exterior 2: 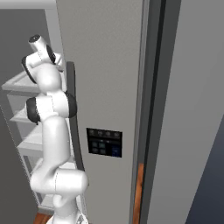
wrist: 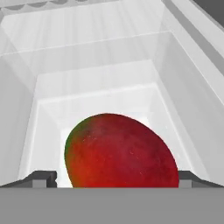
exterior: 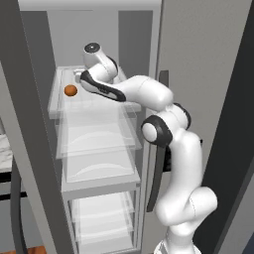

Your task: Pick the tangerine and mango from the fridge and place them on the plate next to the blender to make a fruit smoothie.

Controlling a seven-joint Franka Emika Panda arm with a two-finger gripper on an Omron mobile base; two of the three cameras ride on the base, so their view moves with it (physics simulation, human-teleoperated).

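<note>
Open fridge (exterior: 198,59) with the white arm (exterior: 178,149) reaching into its upper compartment. In the left base view the arm rises from the lower right, bends at a dark-jointed elbow and extends leftward onto the top glass shelf (exterior: 94,106), where its hand lies low over the shelf surface; the tool itself is hidden behind the wrist in this view. The tangerine (exterior: 70,90) rests on the same shelf, near the left wall and just beside the hand, apart from it. Below it, clear shelves and drawers (exterior: 99,163) are stacked down the white interior. In the right base view the closed grey door panel carries a long dark vertical handle (exterior 2: 72,113) and a dark control panel (exterior 2: 104,142); the arm stands to its left, its upper links entering the shelf opening. In the hand view the mango (wrist: 120,153), red with a green patch at its upper left, lies between the two dark fingertips (wrist: 43,179) of the tool (wrist: 117,183), on the clear top shelf, with the drawers below seen through it. The tips flank the fruit closely on either side; whether they press on it or stand just clear cannot be told.
</note>
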